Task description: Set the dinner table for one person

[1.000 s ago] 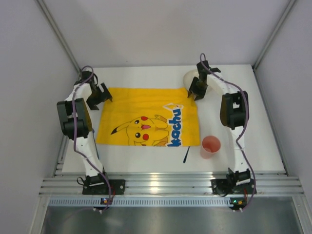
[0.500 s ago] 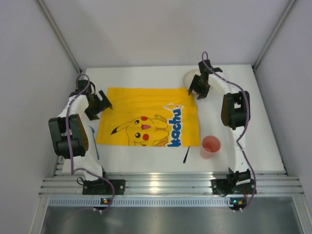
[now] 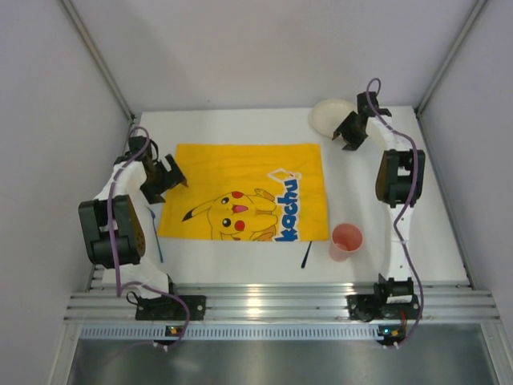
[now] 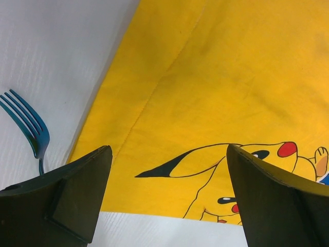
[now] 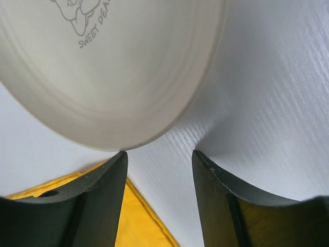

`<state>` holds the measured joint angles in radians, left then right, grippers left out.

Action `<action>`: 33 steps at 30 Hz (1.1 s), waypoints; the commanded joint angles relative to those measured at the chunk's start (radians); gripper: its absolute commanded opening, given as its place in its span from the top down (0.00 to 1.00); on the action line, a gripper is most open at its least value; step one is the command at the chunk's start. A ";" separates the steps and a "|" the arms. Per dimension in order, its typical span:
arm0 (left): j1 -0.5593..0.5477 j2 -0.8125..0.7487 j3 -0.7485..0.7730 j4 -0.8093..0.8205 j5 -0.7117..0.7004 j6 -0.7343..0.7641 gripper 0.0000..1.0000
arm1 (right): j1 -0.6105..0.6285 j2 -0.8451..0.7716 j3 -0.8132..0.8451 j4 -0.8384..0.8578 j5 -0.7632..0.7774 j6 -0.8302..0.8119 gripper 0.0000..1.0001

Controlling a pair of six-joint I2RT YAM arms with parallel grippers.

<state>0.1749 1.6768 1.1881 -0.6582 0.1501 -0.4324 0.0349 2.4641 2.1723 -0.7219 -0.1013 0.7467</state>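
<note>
Just one plate, cup, fork; left end effector, right end effector agape, empty.

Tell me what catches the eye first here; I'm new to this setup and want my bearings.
The bright yellow Pikachu cloth spread across the middle of the white table grabs the eye first. A pink cup stands off its near right corner, and a pale plate sits at the far right, with the right claw open just beside its rim.
</note>
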 commanded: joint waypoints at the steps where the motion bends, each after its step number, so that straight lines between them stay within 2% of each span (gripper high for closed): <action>1: -0.009 -0.055 -0.005 -0.012 0.009 0.012 0.02 | -0.015 -0.087 -0.095 0.154 -0.047 0.022 0.46; 2: -0.014 -0.058 -0.008 -0.011 0.006 0.011 0.02 | -0.016 -0.120 -0.142 0.194 -0.066 0.011 0.46; 5: -0.028 -0.071 -0.021 -0.003 0.000 0.006 0.02 | -0.026 -0.253 -0.357 0.437 -0.164 0.029 0.42; 6: -0.032 -0.074 -0.024 -0.001 0.000 0.003 0.02 | -0.062 -0.295 -0.400 0.549 -0.202 0.045 0.40; 9: -0.051 -0.075 -0.024 0.000 -0.006 -0.008 0.02 | -0.111 -0.294 -0.477 0.647 -0.277 0.124 0.40; 12: -0.071 -0.068 -0.005 -0.009 -0.015 -0.020 0.02 | -0.145 -0.284 -0.482 0.635 -0.288 0.146 0.41; 15: -0.098 -0.063 0.008 -0.011 -0.026 -0.032 0.02 | -0.156 -0.292 -0.490 0.631 -0.236 0.126 0.41; 17: -0.109 -0.051 0.018 -0.011 -0.030 -0.043 0.02 | -0.158 -0.272 -0.445 0.563 -0.206 0.105 0.41; 21: -0.146 -0.006 0.042 -0.009 -0.041 -0.062 0.02 | -0.147 -0.148 -0.232 0.414 -0.129 0.086 0.41; 24: -0.170 0.038 0.080 -0.014 -0.056 -0.066 0.02 | -0.133 -0.079 -0.146 0.377 -0.107 0.086 0.42; 28: -0.218 0.083 0.120 -0.024 -0.063 -0.075 0.02 | -0.122 -0.014 -0.065 0.322 -0.078 0.103 0.44; 33: -0.247 0.097 0.139 -0.029 -0.069 -0.083 0.02 | -0.122 -0.014 -0.042 0.213 -0.015 0.091 0.45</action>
<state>-0.0620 1.7763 1.2835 -0.6704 0.0971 -0.4999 -0.0933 2.4496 2.0865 -0.4026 -0.1837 0.8486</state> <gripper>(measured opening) 0.982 0.553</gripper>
